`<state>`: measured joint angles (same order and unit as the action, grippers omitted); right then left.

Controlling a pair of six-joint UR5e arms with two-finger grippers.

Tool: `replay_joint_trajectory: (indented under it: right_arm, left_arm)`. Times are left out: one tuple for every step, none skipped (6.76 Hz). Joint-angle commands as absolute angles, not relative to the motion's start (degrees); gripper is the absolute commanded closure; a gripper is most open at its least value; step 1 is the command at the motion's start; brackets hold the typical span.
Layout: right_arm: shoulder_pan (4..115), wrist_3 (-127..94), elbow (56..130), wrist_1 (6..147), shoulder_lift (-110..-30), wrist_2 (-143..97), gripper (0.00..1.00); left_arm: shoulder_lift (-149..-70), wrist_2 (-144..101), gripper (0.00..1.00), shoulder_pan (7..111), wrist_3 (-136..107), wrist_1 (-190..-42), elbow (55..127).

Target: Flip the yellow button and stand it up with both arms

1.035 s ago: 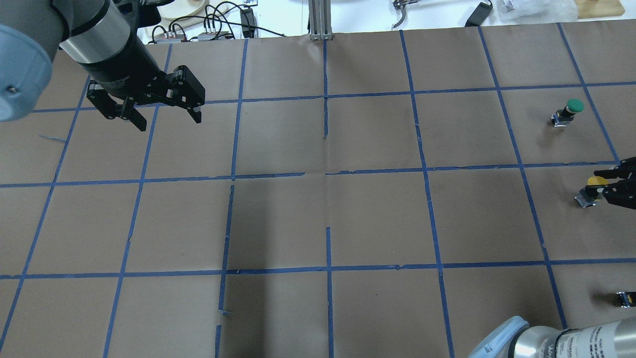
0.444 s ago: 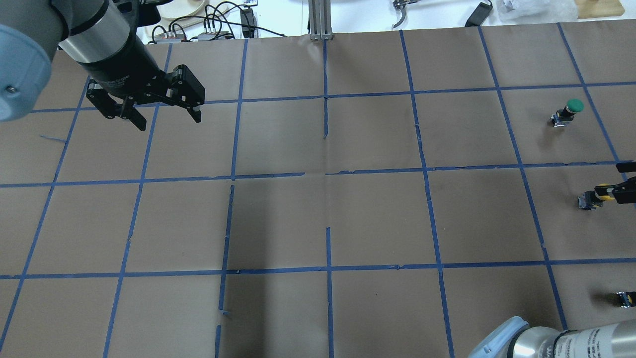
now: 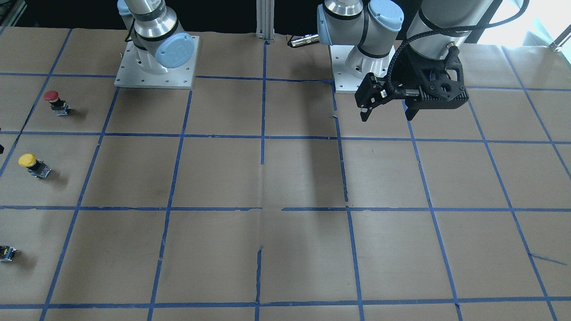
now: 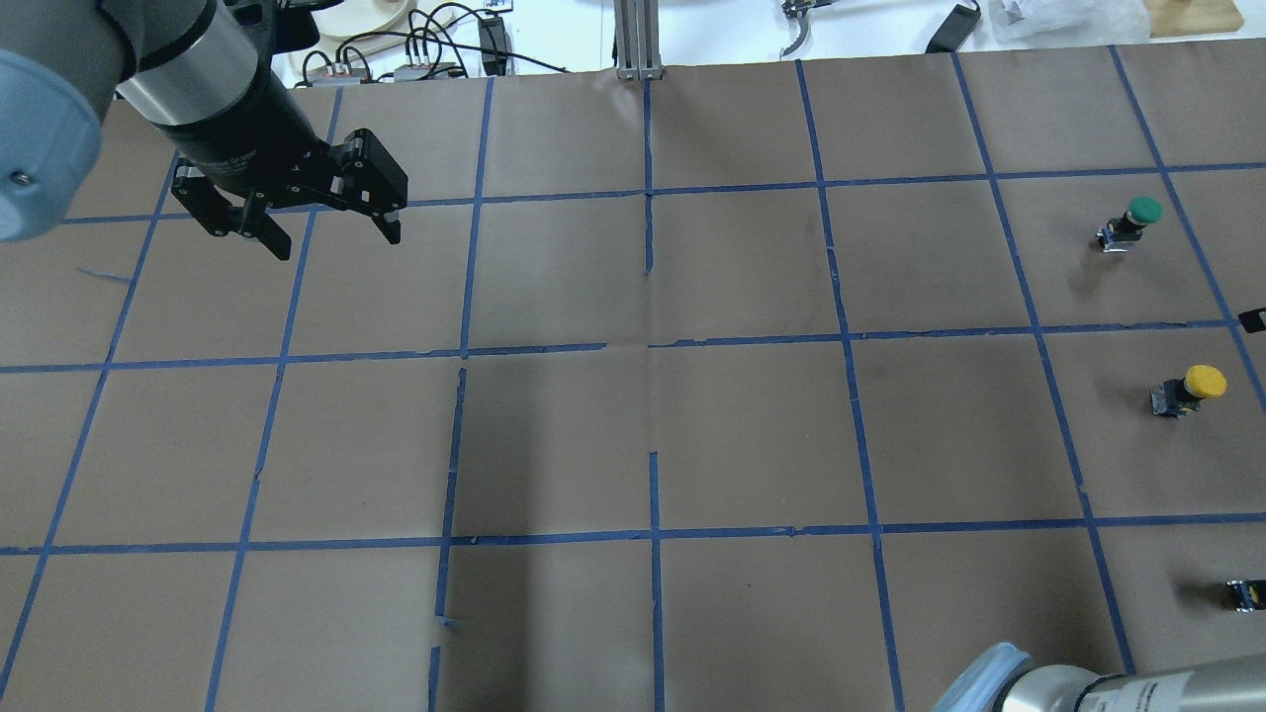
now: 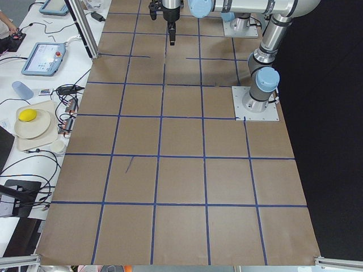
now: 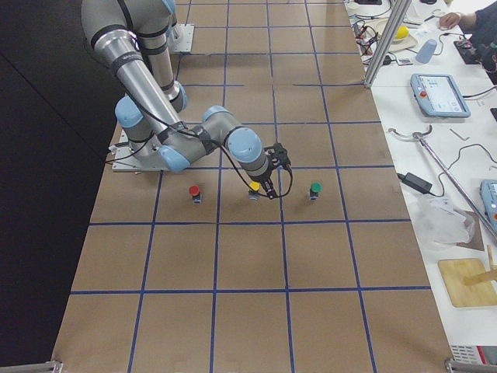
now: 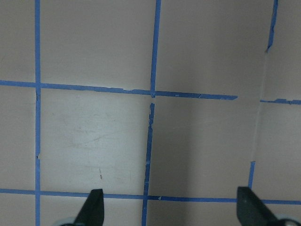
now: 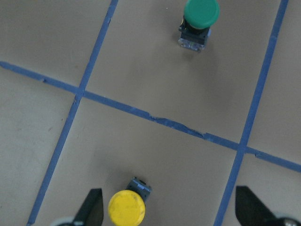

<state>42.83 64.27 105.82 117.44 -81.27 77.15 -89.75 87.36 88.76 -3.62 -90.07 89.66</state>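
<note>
The yellow button (image 4: 1192, 388) stands on its body with the cap up, in the right-hand grid square; it also shows in the front view (image 3: 32, 164) and the right side view (image 6: 254, 189). In the right wrist view the yellow button (image 8: 127, 207) sits free between the fingers, close to the left one. My right gripper (image 8: 171, 214) is open and empty above it, touching nothing. My left gripper (image 4: 338, 241) hangs open and empty over the far left of the table, also seen in the front view (image 3: 386, 117) and the left wrist view (image 7: 171, 214).
A green-capped button (image 4: 1132, 220) stands one square beyond the yellow one. A red-capped button (image 3: 55, 100) stands on its other side, nearer the robot. Its dark body shows by the right edge. Cables and tools (image 4: 425, 49) lie beyond the far edge.
My right gripper was closed around the yellow button; it has opened and drawn back off the right edge of the overhead view, leaving the button standing alone. The left arm has not moved.
</note>
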Motion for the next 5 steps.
replay_joint_trajectory:
  right_arm:
    - [55.05,38.36,97.77,106.58,-83.57,85.93,0.00]
    - [61.81,24.75,94.52,101.48,-84.89,88.05,0.00]
    - [68.31,16.17,92.66,96.03,-86.47,91.46,0.00]
    - [74.30,8.17,92.46,93.80,-88.05,92.02,0.00]
    - [80.36,-0.01,92.81,92.39,-89.28,91.76,0.00]
  left_arm:
    - [-89.65,87.36,0.00,88.68,-3.78,-90.09,89.47]
    - [-89.74,87.36,0.00,88.68,-3.78,-90.09,89.56]
    - [-89.74,87.36,0.00,88.68,-3.78,-90.09,89.39]
    - [-89.74,87.36,0.00,88.68,-3.78,-90.09,89.38]
    - [-89.74,87.28,0.00,88.68,-3.69,-90.09,89.47]
